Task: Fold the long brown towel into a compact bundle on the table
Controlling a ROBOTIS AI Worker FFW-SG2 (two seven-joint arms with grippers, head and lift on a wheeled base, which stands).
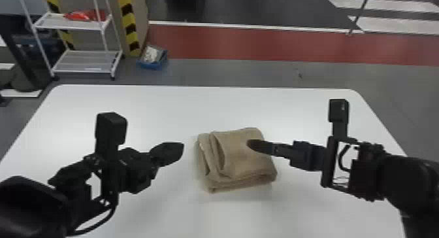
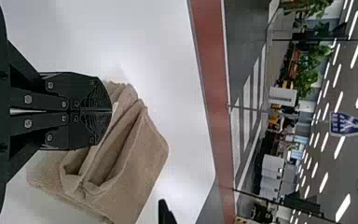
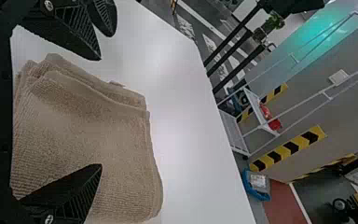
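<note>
The brown towel (image 1: 243,152) lies on the table as a thick folded bundle, with loose layered folds along its left side. My left gripper (image 1: 176,150) is just left of it, apart from the cloth; in the left wrist view the gripper (image 2: 111,111) is shut with nothing between its fingers, and the towel (image 2: 135,163) shows beyond. Over the towel's right part is my right gripper (image 1: 254,145). From the right wrist, that gripper (image 3: 100,112) stands open, its fingers spread above the towel (image 3: 88,135), which is not gripped.
The white table (image 1: 183,106) extends around the towel. Past its far edge, on the floor, are a white shelf rack (image 1: 81,60) with red items on it and a blue bin (image 1: 153,62). Both arms reach in from the sides.
</note>
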